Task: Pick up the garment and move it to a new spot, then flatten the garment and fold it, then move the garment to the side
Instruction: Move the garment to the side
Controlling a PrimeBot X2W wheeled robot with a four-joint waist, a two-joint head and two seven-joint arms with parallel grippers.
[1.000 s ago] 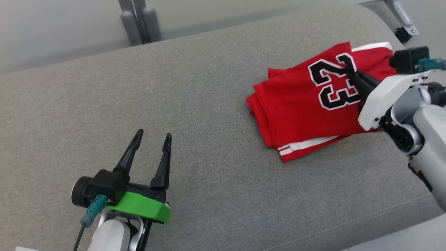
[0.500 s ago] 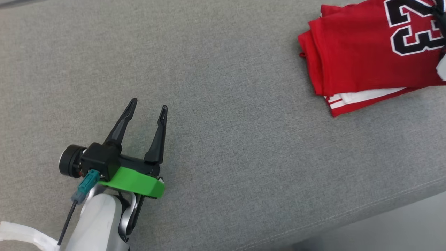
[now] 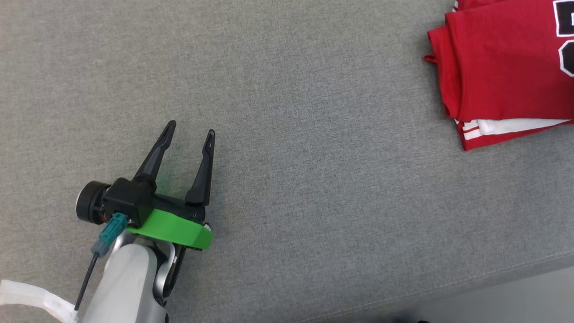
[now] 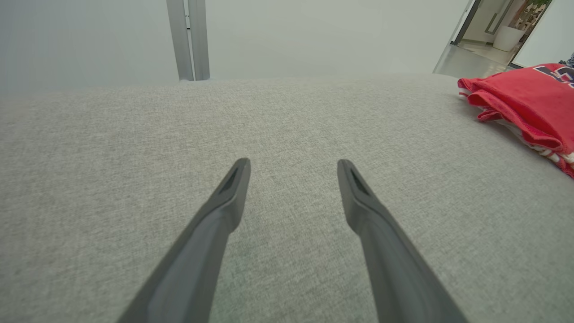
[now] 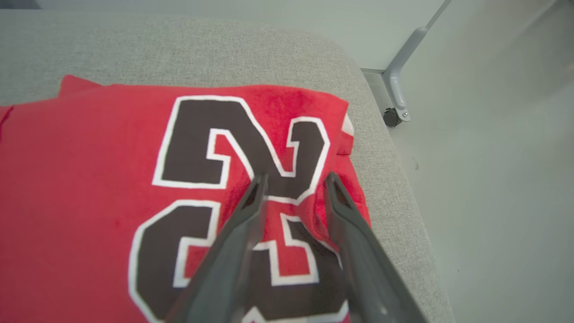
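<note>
On my left, the left gripper hangs low over bare upholstery. Its two long dark tapered fingers are spread wide with nothing between them. A glossy green plastic bracket sits at its base, with a teal connector plugged in beside it. From the left wrist view the same gripper points across the grey cushion, a coarse woven fabric with a soft rounded far edge. Two pale metal posts rise behind it.

The garment lies well apart from that gripper, at the cushion's right end. It is a red jersey folded into a flat stack of several layers, with white stripes showing along its near edge. The head view cuts off its right part, so I only get slivers of the black, white-outlined numerals there. The left wrist view catches the garment edge-on, its hems stacked and slightly rumpled.

In the right wrist view the garment looks like a soft knit. Its large black numerals have a white border, but their lower part is hidden behind the fingers. The right gripper is over the numerals, its fingers a modest gap apart with red cloth showing between them. I cannot tell whether the tips press the fabric. Further right the cushion curves down to a smooth pale floor, where a grey metal leg ends in a small dark castor.
</note>
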